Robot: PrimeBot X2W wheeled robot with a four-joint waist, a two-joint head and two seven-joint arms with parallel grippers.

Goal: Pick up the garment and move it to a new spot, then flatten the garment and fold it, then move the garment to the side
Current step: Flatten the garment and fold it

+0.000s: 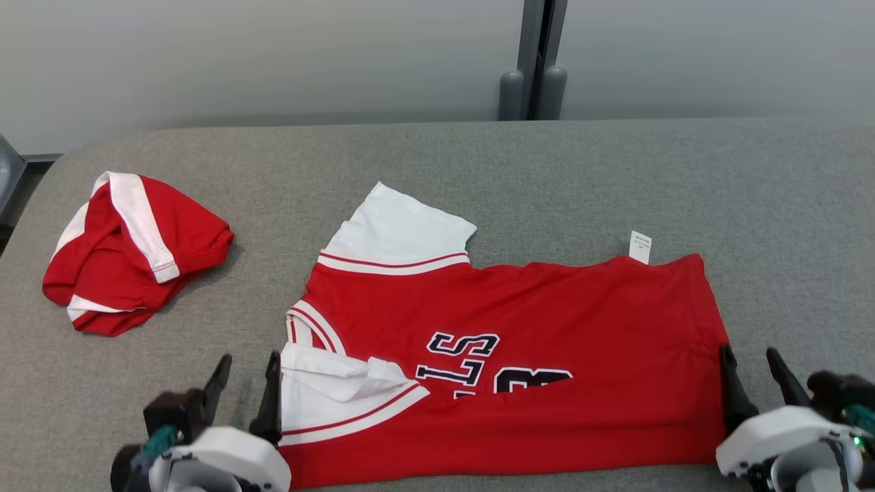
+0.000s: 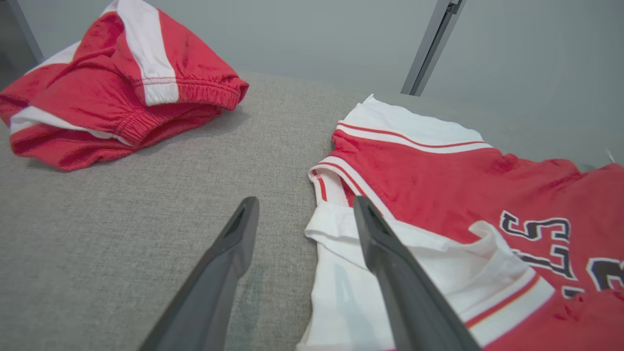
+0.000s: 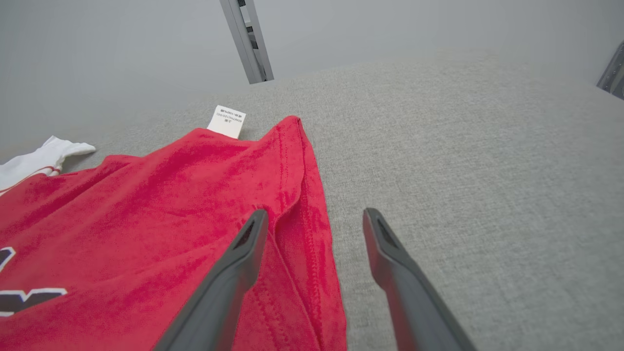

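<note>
Left gripper (image 1: 247, 369): fingers spread, holding nothing, straddling the near-left edge of the jersey (image 1: 533, 321) at its white sleeve. Right gripper (image 1: 750, 372): same, spread and empty at the right hem. The jersey lies flat, folded lengthwise, at the table's (image 1: 547, 164) near centre. It is red with white sleeves, dark lettering and a white label (image 1: 640, 247) at the far edge. Red shorts (image 1: 130, 253) sit bunched far left.

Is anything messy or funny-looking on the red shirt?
Yes. The white sleeve nearest the left gripper is crumpled and folded over itself instead of lying flat. A small white tag also pokes out past the far edge of the shirt. The rest lies fairly smooth.
</note>
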